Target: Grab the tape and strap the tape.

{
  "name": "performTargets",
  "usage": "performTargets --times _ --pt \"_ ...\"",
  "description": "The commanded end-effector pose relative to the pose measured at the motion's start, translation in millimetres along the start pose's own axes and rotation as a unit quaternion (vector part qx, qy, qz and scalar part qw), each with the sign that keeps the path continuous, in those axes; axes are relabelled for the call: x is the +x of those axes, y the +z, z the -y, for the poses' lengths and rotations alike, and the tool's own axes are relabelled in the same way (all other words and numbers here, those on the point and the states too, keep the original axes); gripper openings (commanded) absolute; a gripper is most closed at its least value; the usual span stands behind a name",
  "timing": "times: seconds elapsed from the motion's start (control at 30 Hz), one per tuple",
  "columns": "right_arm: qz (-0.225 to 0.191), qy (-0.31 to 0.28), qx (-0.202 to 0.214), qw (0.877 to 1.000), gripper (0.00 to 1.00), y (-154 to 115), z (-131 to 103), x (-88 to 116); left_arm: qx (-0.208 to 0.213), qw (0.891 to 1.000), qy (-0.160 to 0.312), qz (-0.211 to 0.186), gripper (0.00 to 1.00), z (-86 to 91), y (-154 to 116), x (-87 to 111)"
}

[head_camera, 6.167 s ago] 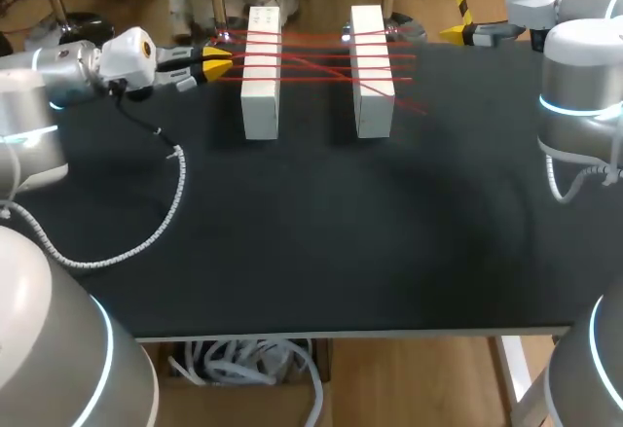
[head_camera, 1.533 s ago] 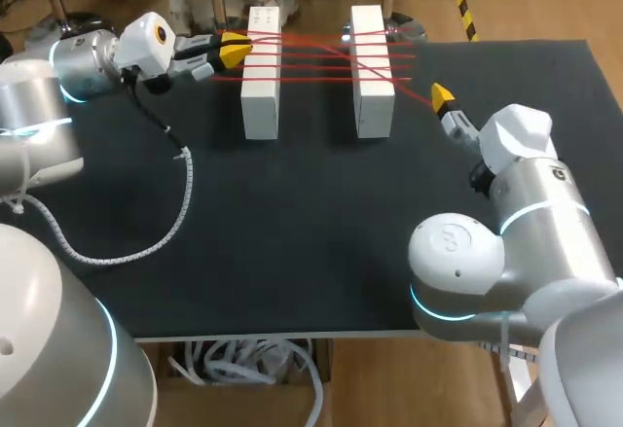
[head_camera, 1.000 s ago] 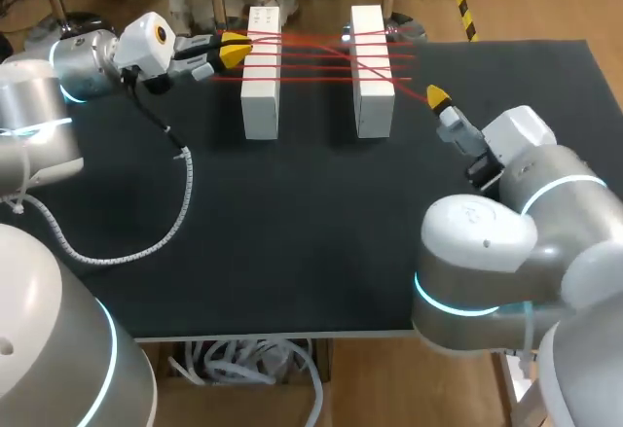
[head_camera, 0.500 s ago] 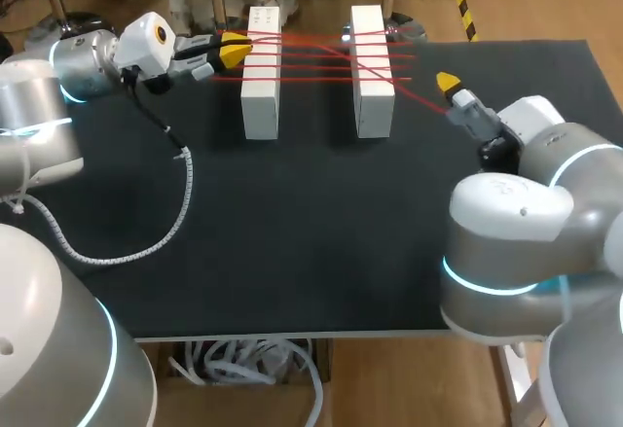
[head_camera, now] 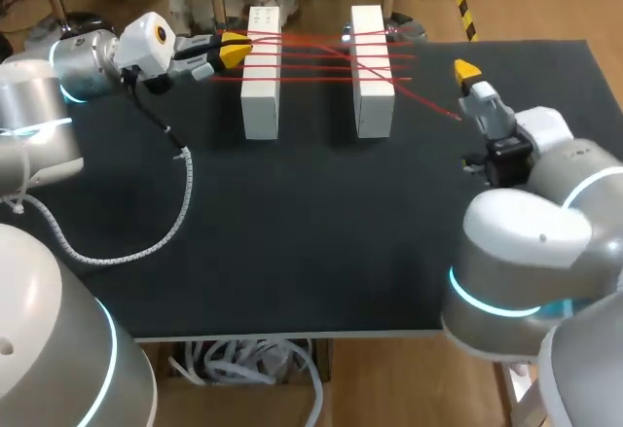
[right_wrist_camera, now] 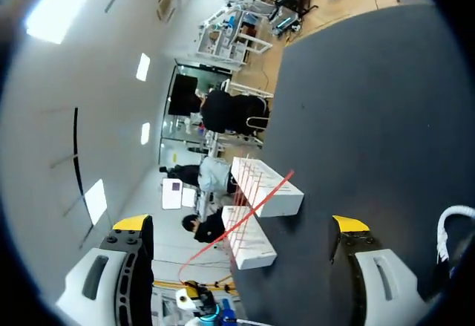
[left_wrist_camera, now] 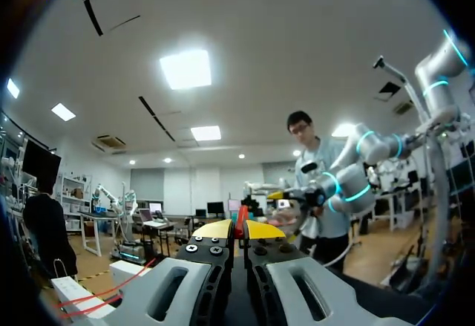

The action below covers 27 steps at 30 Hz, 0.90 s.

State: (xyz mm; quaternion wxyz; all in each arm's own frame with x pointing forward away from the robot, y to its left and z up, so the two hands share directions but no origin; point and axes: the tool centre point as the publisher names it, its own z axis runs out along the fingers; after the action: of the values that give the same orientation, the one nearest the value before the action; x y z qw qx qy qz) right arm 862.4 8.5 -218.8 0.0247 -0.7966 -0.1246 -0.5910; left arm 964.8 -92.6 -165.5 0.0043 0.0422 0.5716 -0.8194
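Observation:
Two white blocks (head_camera: 261, 72) (head_camera: 371, 69) stand side by side at the back of the black table, with red tape (head_camera: 316, 57) strung across them in several strands. My left gripper (head_camera: 234, 50) is at the left block's far end, shut on the tape; in the left wrist view the red tape (left_wrist_camera: 241, 220) is pinched between its yellow tips (left_wrist_camera: 240, 229). A loose tail of tape (head_camera: 433, 106) runs off the right block toward my right gripper (head_camera: 467, 72). It hovers open just beyond the tail, and in its wrist view (right_wrist_camera: 241, 224) the tape (right_wrist_camera: 252, 211) and blocks (right_wrist_camera: 271, 192) lie ahead between the fingers.
A white coiled cable (head_camera: 165, 213) hangs from my left arm over the left part of the table (head_camera: 311, 242). My right arm's bulky joints (head_camera: 526, 252) stand over the table's right front corner.
My right gripper has moved in toward the loose tail of tape by the right block, still open. The left arm has risen a little and shifted sideways, still shut on the tape.

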Motion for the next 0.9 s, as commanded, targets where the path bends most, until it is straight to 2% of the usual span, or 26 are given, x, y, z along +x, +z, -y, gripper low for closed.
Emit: performTargets --times 0.03,0.2,0.37,0.63,0.9 --pt "-0.086 0.056 -0.101 0.99 1.0 1.5 18.0 -11.4 0.001 1.0 -0.001 -0.002 0.0 -0.5 -0.6 -0.9" --pt "-0.045 0.093 -0.123 0.987 1.0 10.3 24.8 -9.3 0.001 1.0 -0.001 -0.002 0.0 -0.5 -0.6 -0.9" --pt "0.001 0.141 -0.147 0.979 1.0 21.9 27.3 -6.1 0.001 1.0 -0.001 -0.002 0.0 -0.5 -0.6 -0.9" --pt "0.015 0.172 -0.158 0.972 1.0 29.9 29.6 0.8 0.001 1.0 -0.001 -0.002 0.0 -0.5 -0.6 -0.9" --pt "0.005 0.195 -0.175 0.965 1.0 45.3 32.2 2.6 0.001 1.0 -0.001 -0.002 0.0 -0.5 -0.6 -0.9"
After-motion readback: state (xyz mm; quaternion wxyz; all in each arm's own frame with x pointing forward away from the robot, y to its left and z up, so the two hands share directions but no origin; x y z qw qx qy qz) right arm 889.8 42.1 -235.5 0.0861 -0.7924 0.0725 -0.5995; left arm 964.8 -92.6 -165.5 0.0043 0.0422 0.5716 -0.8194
